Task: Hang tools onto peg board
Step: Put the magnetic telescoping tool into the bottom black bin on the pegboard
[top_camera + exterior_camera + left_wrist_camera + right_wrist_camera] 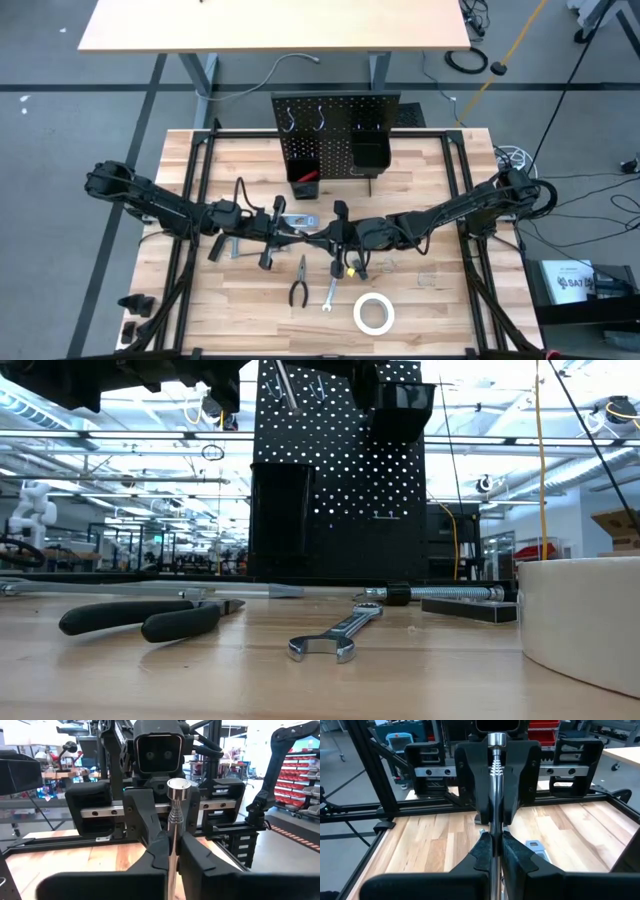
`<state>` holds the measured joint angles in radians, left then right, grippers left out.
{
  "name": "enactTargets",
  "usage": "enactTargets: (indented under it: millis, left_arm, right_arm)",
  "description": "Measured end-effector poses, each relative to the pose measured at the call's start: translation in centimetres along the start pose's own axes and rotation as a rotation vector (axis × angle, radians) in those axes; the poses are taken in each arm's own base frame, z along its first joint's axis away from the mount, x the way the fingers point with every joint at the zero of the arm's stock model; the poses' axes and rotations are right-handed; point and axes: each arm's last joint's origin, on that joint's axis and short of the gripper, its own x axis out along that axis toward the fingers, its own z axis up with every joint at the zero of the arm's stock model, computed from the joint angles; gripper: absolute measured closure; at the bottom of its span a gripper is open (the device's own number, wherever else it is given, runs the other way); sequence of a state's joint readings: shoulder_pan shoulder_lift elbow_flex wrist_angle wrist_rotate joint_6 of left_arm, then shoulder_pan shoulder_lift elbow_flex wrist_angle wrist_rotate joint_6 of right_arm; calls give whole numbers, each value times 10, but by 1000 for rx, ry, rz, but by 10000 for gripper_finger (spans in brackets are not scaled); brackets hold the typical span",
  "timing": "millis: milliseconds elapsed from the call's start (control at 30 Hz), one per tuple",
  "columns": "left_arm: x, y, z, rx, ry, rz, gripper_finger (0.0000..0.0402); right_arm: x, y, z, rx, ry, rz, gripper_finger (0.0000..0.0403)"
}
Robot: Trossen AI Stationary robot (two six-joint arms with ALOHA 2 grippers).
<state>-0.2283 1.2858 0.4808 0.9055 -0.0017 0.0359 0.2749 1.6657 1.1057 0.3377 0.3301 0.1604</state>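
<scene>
**A:** What is held, and how?

**B:** A silver rod (177, 795) with a capped top is seen standing upright where the two arms meet, its long axis running vertically. The left gripper (173, 845) is pressed together on its lower shaft. The right gripper (495, 842) is pinched on the same rod from the opposite side, so the fingers of both nearly touch.

**A:** Where is the peg board placed from the grippers?

**B:** The peg board (335, 105) is found ahead of both grippers, toward the far edge of the table and well apart from them. It is set about midway between the two, so neither arm can be judged clearly nearer. The upright rod would probably need carrying forward to it by whichever gripper keeps hold.

**A:** What can be counted?

**B:** One rod is held. On the other side of the grippers from the board, one pair of pliers (298, 292), one wrench (330, 292) and one white tape roll (373, 313) are laid on the table. On the board, two silver hooks (290, 118) and two black bins (369, 152) are made out.
</scene>
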Motion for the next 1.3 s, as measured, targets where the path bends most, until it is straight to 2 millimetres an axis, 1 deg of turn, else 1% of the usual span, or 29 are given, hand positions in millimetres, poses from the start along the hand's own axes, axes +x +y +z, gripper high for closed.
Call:
enactTargets:
  millis: [67, 200, 333, 467, 667, 867, 967, 1033, 1200, 1300]
  left_arm:
    - [0, 0, 0, 1, 2, 0, 388]
    - [0, 0, 0, 1, 3, 1, 378]
    - [0, 0, 0, 1, 3, 3, 381]
    - [0, 0, -1, 5, 8, 3, 382]
    - [0, 0, -2, 6, 23, -2, 384]
    - [-1, 0, -3, 6, 37, -2, 384]
    - [-2, 0, -3, 25, 51, -3, 384]
    - [-2, 0, -4, 32, 70, 0, 384]
    - [-6, 4, -3, 54, 115, 77, 384]
    - [-9, 8, 2, 60, 102, 135, 384]
  right_arm:
    - [0, 0, 0, -1, 3, -1, 390]
    - [0, 0, 0, 8, 4, -2, 388]
    - [0, 0, 0, 40, 4, -5, 374]
    - [0, -1, -2, 56, 16, -13, 341]
    - [-2, -1, -1, 47, 22, -22, 278]
    - [-15, -2, 9, 41, 44, -20, 230]
    - [-26, -1, 10, 45, 100, -20, 218]
    - [-32, 0, 7, 60, 162, -23, 216]
    - [-44, 7, -13, 74, 363, -50, 220]
    - [-52, 11, -24, 64, 472, -75, 221]
